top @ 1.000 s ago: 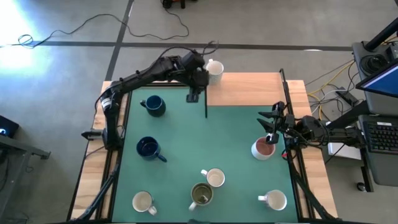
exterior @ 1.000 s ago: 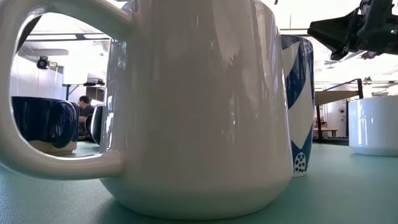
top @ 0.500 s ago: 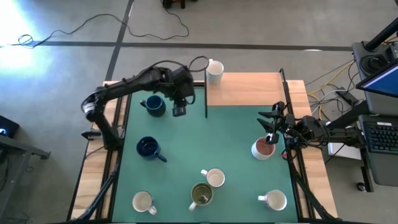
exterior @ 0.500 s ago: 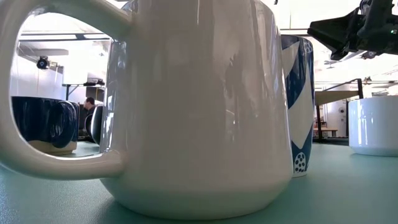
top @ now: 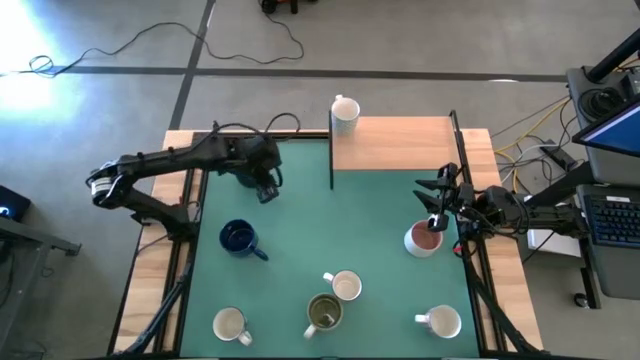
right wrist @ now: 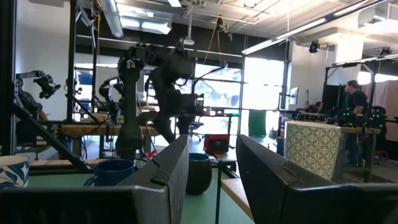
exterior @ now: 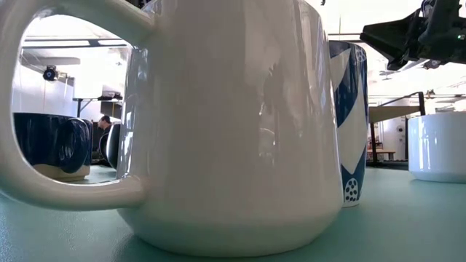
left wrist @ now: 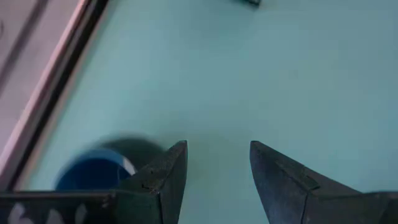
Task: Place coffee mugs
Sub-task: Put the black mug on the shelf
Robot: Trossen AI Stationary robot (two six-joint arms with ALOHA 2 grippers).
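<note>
My left gripper [top: 266, 190] hangs open over the green mat's far left, its wrist covering a navy mug that the left wrist view shows as a blue rim [left wrist: 93, 177] just outside one finger; nothing lies between the fingers [left wrist: 217, 146]. My right gripper [top: 437, 205] waits open at the right edge, above a white mug with a reddish inside [top: 424, 238]. Standing on their bases are a second navy mug [top: 238, 238], a white mug [top: 345, 286], an olive mug [top: 323, 312], a cream mug [top: 230, 324], a white mug [top: 440, 321], and another white mug [top: 344, 112] at the wooden board's far corner.
A raised wooden board [top: 400, 143] fills the far right corner, with a dark upright strip [top: 331, 160] along its left side. Bare green mat [top: 340, 220] lies in the middle. The low view is mostly filled by a big white mug [exterior: 226, 124] with a blue-patterned mug [exterior: 351, 124] behind it.
My left gripper has drawn back from the white mug at the board's far corner, swinging toward the table's left edge and a little nearer, sinking and rolling as it went. It now hangs over the far-left navy mug. The white mug has stayed put.
</note>
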